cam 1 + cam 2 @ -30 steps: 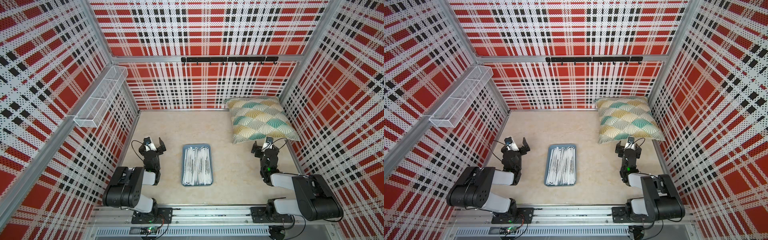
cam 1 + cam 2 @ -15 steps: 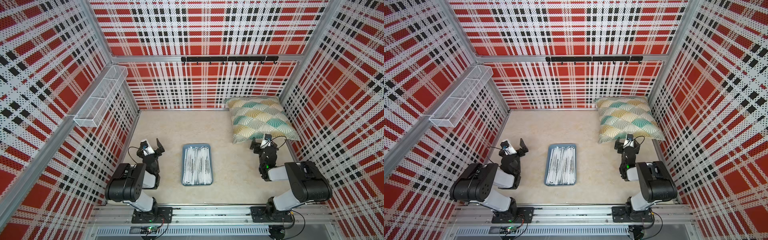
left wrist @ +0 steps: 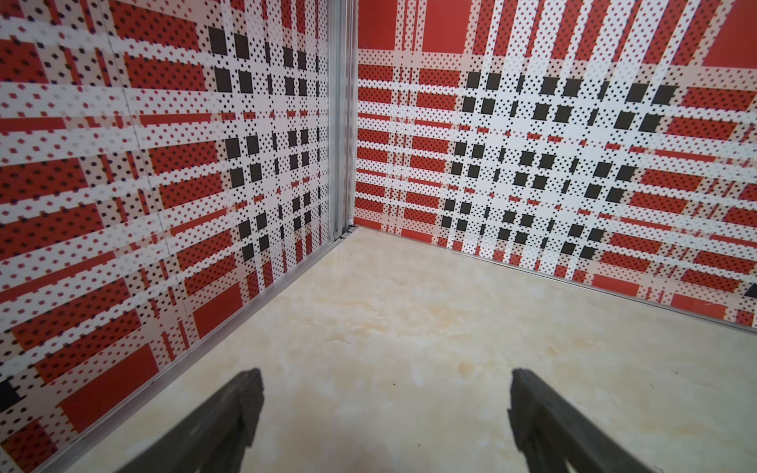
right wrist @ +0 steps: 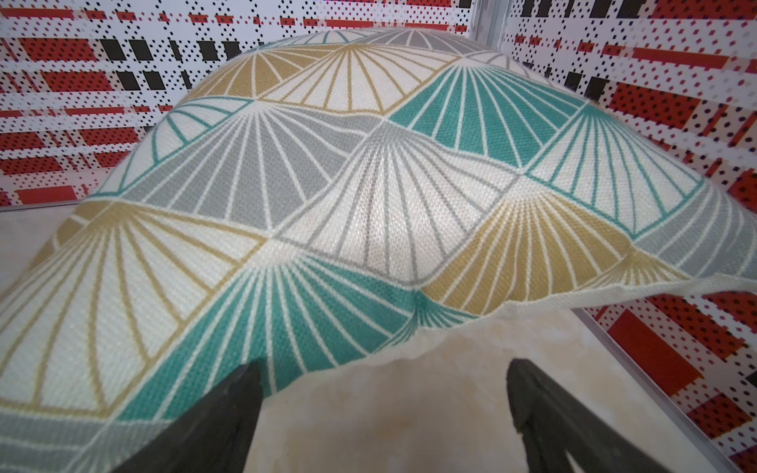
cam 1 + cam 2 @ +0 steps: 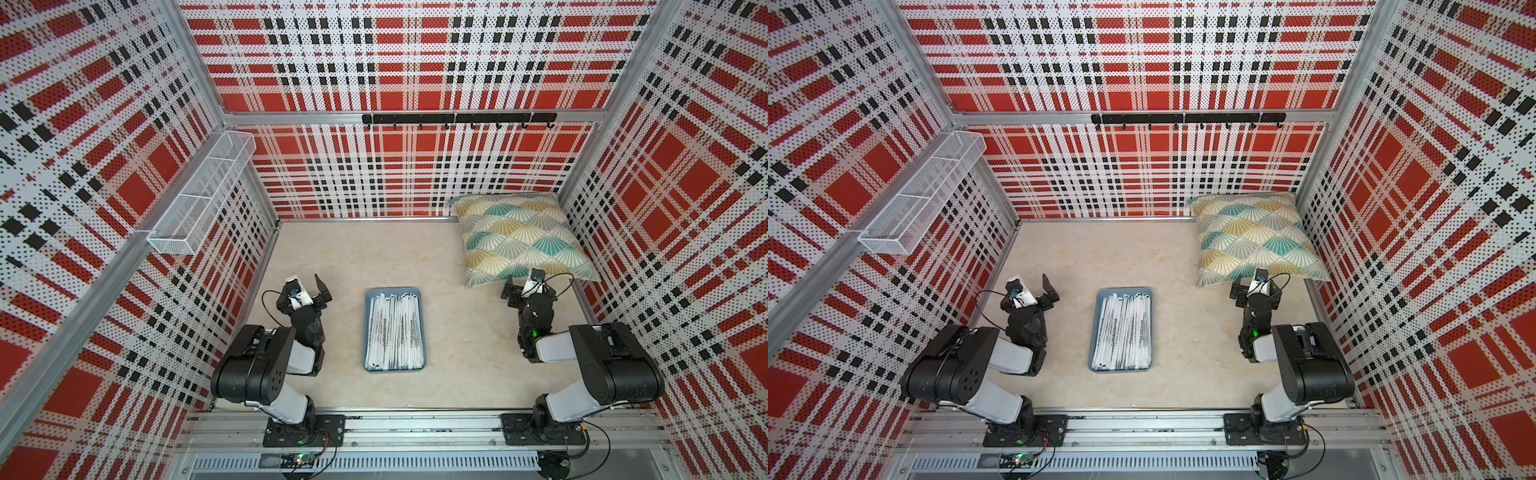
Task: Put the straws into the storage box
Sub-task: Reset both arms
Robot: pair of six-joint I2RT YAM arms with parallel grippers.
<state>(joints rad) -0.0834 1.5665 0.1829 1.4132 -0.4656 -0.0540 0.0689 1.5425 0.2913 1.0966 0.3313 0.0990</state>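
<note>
The straws (image 5: pixel 395 328) lie packed side by side inside the storage box (image 5: pixel 393 290), running along its length. In both top views none shows on the bare table (image 5: pixel 465 332) around it. The box sits between the two sets of fingers, well apart from each and off to the inner side of both, so neither wrist camera catches it.

The left gripper (image 3: pixel 385 381) has its fingers spread wide with nothing between them. Ahead of the tips there is only table, then the corner of the plaid walls. The right gripper (image 4: pixel 383 370) is likewise released and empty. The patterned cushion (image 4: pixel 368 196) bulges just ahead of its tips, and I cannot tell whether one tip brushes the cushion's hem.

Over the last second the box and its load have not shifted. Both arms have folded back over their bases, the right elbow swinging up from its outstretched pose. The fingers have stayed spread throughout.

This reads as a retreat to rest. The packing looks finished, with no straw left in view to fetch.
</note>
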